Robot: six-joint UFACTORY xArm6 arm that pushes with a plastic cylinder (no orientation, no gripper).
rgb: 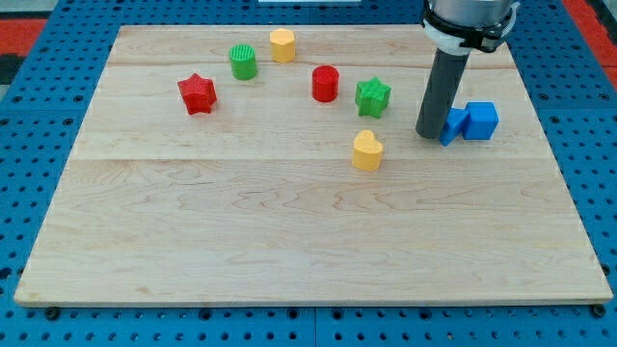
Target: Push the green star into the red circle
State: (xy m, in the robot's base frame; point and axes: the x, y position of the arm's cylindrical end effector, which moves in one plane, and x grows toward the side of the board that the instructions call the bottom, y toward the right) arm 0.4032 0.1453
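Note:
The green star [372, 96] sits on the wooden board right of centre, near the view's top. The red circle [326, 83] stands just to its left and slightly higher, a small gap between them. My tip [428, 134] rests on the board to the right of the green star and a little lower, about a block's width away from it. The rod rises from there to the view's top edge. The tip touches the left side of a blue block [452, 126].
A blue cube [481, 120] sits right of the tip. A yellow heart [366, 151] lies below the green star. A green circle [243, 62], a yellow hexagon [281, 44] and a red star [197, 93] stand at the upper left. The board's right edge [540, 125] is near.

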